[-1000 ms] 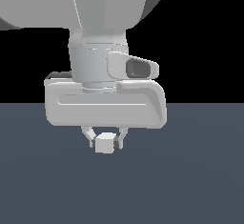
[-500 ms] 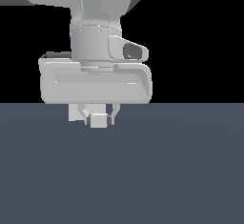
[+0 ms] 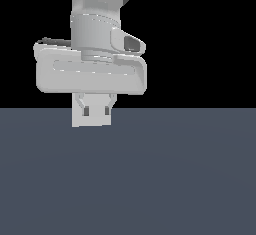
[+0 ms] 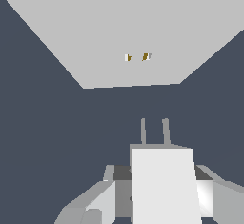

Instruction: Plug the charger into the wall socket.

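My gripper [image 3: 96, 111] hangs below the white hand, shut on the charger [image 4: 162, 185], a small white block with two thin prongs [image 4: 154, 131] pointing forward. The wall socket [image 4: 119, 23] is a flat white panel straight ahead of the prongs in the wrist view, with two small dark holes [image 4: 137, 56] a short gap away. In the exterior view the socket [image 3: 77, 121] is a white square right behind my fingertips. The charger blends into it there. The prongs do not touch the panel.
A dark grey-blue floor [image 3: 175, 179] fills the lower half of the exterior view, with a black background above. The arm's white hand body [image 3: 90, 71] hides what is behind it.
The gripper has carried the charger upward, away from the camera and slightly to the exterior view's left. The hand looks smaller. The white socket panel now shows behind the fingertips.
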Controlling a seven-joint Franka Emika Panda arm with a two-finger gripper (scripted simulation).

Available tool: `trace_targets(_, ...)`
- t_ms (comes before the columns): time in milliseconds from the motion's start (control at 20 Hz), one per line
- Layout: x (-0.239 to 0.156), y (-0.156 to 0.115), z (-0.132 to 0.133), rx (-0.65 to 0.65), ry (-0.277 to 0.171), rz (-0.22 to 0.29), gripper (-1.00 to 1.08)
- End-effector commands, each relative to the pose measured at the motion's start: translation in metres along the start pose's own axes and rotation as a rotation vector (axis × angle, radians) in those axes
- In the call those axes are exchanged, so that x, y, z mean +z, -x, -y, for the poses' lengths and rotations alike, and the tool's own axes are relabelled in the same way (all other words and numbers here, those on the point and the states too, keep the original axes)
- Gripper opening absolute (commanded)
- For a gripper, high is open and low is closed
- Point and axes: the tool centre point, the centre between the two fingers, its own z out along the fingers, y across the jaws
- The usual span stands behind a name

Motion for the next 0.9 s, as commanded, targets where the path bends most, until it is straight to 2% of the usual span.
trace_targets(0, -0.003, -0.004, 0.003, -0.027, -0.007, 0.001, -1.0)
trace_targets(850, -0.004, -0.016, 0.006, -0.049, -0.014, 0.002, -1.0)
